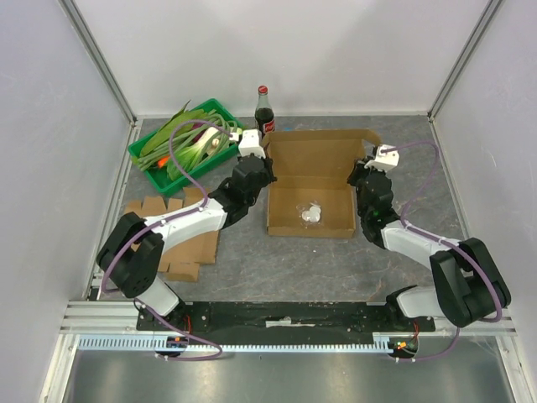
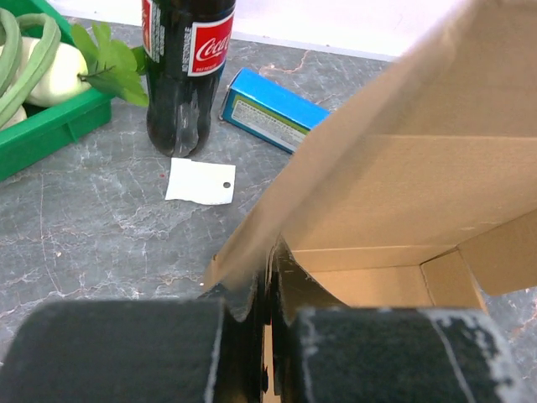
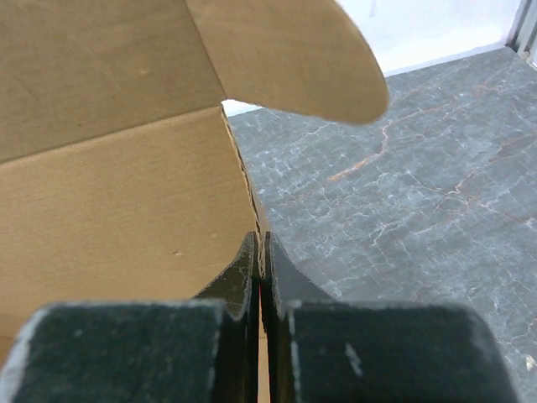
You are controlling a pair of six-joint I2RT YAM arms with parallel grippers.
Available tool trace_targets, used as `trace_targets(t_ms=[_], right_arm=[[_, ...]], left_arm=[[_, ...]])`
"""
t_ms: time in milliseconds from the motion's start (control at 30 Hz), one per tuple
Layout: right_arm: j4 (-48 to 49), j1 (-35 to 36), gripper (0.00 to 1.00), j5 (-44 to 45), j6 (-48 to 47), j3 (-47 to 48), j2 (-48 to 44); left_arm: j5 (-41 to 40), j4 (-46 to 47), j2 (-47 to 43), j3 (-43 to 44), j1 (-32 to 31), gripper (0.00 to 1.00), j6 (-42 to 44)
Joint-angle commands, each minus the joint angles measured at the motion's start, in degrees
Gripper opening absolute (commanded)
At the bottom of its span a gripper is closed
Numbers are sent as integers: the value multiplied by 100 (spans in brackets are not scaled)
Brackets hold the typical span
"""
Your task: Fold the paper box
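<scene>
A brown cardboard box (image 1: 310, 180) lies open in the middle of the table, its lid raised at the back, with a small white object (image 1: 311, 213) inside. My left gripper (image 1: 267, 172) is shut on the left edge of the box's lid. My right gripper (image 1: 357, 176) is shut on the right edge of the box's lid. In the right wrist view the rounded lid flap (image 3: 294, 54) hangs above my fingers (image 3: 247, 269).
A green tray (image 1: 164, 164) of green vegetables sits at the back left. A cola bottle (image 1: 263, 111) stands behind the box, with a blue packet (image 2: 273, 107) and a white paper tag (image 2: 200, 181) beside it. Flat cardboard pieces (image 1: 180, 243) lie at the left.
</scene>
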Motion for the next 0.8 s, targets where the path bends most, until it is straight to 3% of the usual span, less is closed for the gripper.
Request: trace_targets(t_ms=[0, 267, 767], right_arm=[[888, 25, 0, 25, -80, -374, 121], [1478, 192, 0, 24, -168, -1025, -46], [740, 421, 0, 139, 526, -1781, -776]], left_arm=[[-180, 1490, -32, -490, 1, 2, -14], [-13, 2282, -120, -1308, -8, 2, -145], [-31, 2590, -278, -2213, -219, 2, -330]])
